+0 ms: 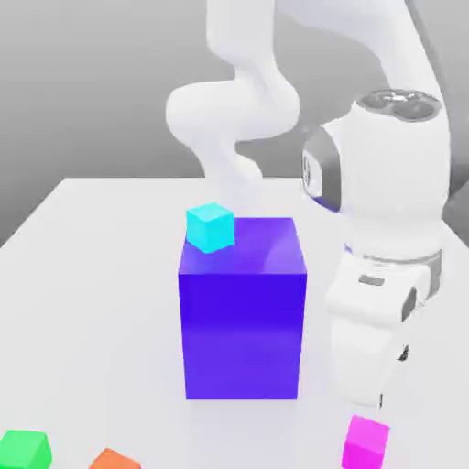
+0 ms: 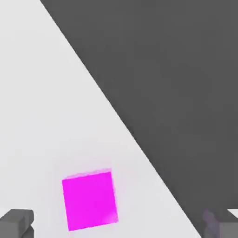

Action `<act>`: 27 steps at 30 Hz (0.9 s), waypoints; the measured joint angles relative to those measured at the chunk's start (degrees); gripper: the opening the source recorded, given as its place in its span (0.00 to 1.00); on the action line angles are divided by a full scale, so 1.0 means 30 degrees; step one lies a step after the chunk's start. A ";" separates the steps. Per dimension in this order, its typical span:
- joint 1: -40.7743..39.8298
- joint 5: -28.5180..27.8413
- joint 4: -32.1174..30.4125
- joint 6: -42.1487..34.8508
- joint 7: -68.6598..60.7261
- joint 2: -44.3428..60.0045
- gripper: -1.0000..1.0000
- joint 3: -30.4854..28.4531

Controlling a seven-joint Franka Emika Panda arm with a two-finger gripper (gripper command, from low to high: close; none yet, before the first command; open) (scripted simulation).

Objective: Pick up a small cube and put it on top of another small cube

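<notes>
Claw [image 2: 119, 224]: wide apart, fingers at opposite sides of the hand view, nothing between them gripped. In the exterior view it hangs over on the right, about four o'clock from the picture's middle, pointing down; its tips are hard to make out there, mostly behind the white hand, just small dark bits showing. In the hand view both fingers are cut off by the picture edge, only blocky grey ends visible.

Pink cube [image 1: 365, 443]: on the bench, just below the claw in the exterior view, roughly six o'clock from it, not held. Its lower part is cut off by the frame there. In the hand view its top face is whole, turned a little, and it lies nearer one finger than the other. Can't tell how much height is left between claw and cube.

Arm [image 1: 394, 174]: white, upper parts run out of the frame at twelve o'clock.

Blue block [image 1: 243, 321]: big, upright on the bench, at about ten o'clock from the pink cube, well apart from it. Cyan cube [image 1: 210, 227] is on or behind its top, toward the block's ten o'clock corner; exact contact unclear.

Orange cube [image 1: 115, 461]: seven o'clock in the exterior view, mostly cut off, just the upper bit shows. Green cube [image 1: 25, 450]: further out, between seven and eight o'clock, partly cut off too.

Bench [image 1: 101, 302]: pale; its near edge is out of frame. Dark grey area past the bench edge in the hand view, no detail readable.
</notes>
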 joint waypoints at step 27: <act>-0.5517 0.0787 0.1917 -0.1846 -0.4896 0.1446 0.00 -0.2967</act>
